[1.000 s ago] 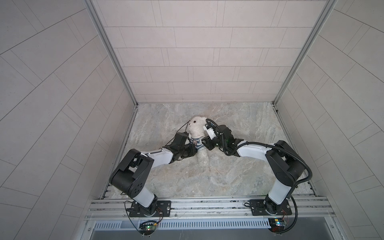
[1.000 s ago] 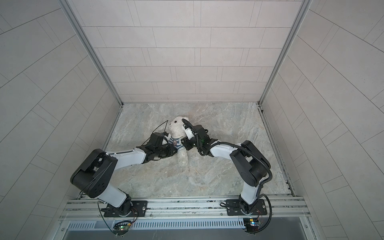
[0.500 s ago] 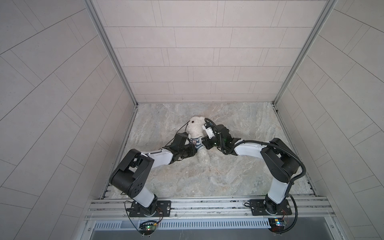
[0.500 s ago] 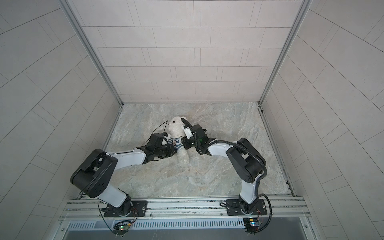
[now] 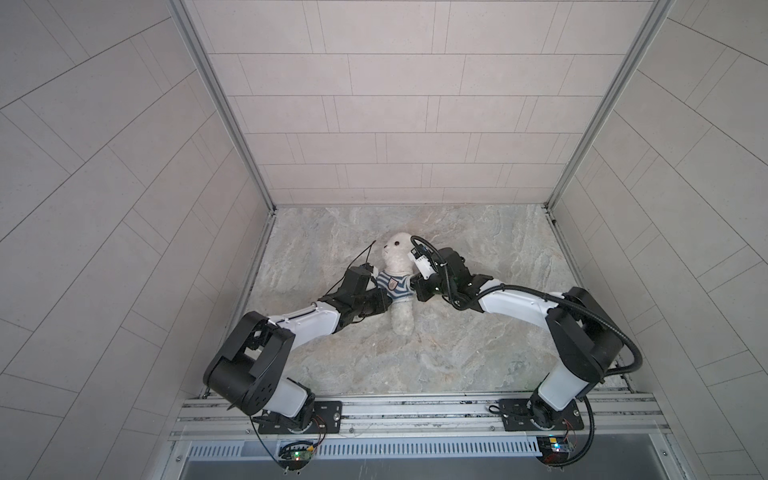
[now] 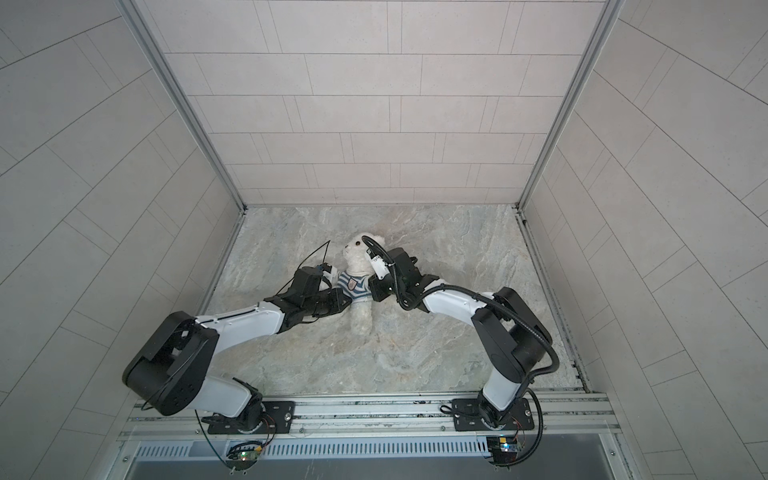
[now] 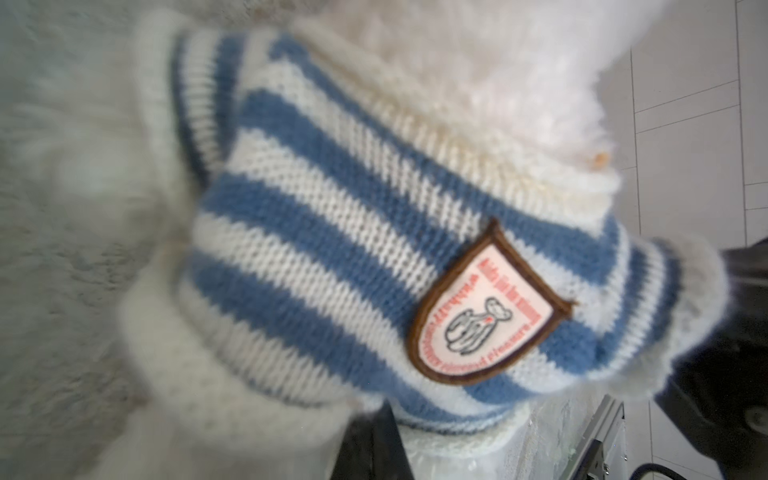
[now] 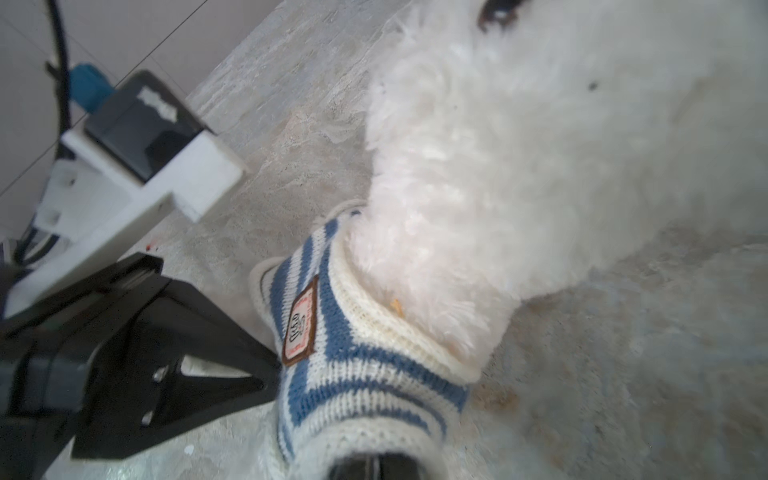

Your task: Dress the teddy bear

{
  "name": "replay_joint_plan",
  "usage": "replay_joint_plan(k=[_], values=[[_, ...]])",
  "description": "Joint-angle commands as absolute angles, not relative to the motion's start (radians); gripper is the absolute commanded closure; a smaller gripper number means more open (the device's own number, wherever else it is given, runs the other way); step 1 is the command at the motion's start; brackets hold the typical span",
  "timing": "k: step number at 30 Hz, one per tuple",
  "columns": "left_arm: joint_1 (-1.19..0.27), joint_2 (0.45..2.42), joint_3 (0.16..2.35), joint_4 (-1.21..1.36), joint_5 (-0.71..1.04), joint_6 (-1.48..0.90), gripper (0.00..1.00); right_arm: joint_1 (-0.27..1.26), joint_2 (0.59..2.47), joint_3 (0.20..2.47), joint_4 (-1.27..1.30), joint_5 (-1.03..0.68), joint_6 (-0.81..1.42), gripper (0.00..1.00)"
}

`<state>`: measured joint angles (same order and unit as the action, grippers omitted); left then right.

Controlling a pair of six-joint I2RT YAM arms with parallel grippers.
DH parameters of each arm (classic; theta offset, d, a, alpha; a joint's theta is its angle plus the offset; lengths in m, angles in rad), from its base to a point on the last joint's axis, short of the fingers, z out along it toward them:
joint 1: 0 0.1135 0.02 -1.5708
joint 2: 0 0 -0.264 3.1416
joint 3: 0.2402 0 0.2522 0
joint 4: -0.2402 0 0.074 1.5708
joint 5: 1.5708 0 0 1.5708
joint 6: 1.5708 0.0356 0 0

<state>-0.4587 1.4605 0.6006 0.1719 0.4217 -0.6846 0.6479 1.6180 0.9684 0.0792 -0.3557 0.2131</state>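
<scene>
Mid-worktop (image 5: 478, 340), a bit nearer the back wall, the teddy bear (image 5: 400, 255) lies face up, head to the far side & lower body toward the arms' bases. A blue-and-white striped shirt (image 5: 392, 286) is on its chest, w/ the collar round the neck and a shield badge (image 7: 482, 307) on the front. Both arms reach in low, one each side of the bear. The left hand (image 5: 384, 298) is pressed together on the shirt's lower edge at the bear's side; in the left wrist view one dark fingertip (image 7: 370, 440) sits right under the hem. The right hand (image 5: 415, 286) is also pressed together, pinching the shirt's knit edge on the opposite side, i.e. by the bear's arm.
</scene>
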Motion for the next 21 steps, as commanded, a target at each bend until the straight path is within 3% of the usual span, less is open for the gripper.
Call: replay_joint_plan(k=[1, 8, 12, 20, 21], values=[[-0.405, 1.441, 0.561, 0.129, 0.405, -0.689, 1.00, 0.663, 1.532, 0.942, -0.073, -0.379, 0.080, 1.00], [-0.363, 1.410, 0.560, 0.081, 0.386, -0.671, 1.00, 0.697, 1.320, 0.803, -0.065, -0.506, -0.030, 1.00], [-0.364, 1.406, 0.565, 0.064, 0.373, -0.657, 1.00, 0.696, 1.209, 0.718, 0.049, -0.618, 0.034, 1.00], [-0.437, 1.363, 0.582, 0.017, 0.346, -0.624, 1.00, 0.696, 1.269, 0.713, 0.106, -0.611, 0.156, 1.00], [-0.457, 1.359, 0.580, 0.022, 0.345, -0.633, 1.00, 0.697, 1.280, 0.713, 0.106, -0.594, 0.173, 0.94]])
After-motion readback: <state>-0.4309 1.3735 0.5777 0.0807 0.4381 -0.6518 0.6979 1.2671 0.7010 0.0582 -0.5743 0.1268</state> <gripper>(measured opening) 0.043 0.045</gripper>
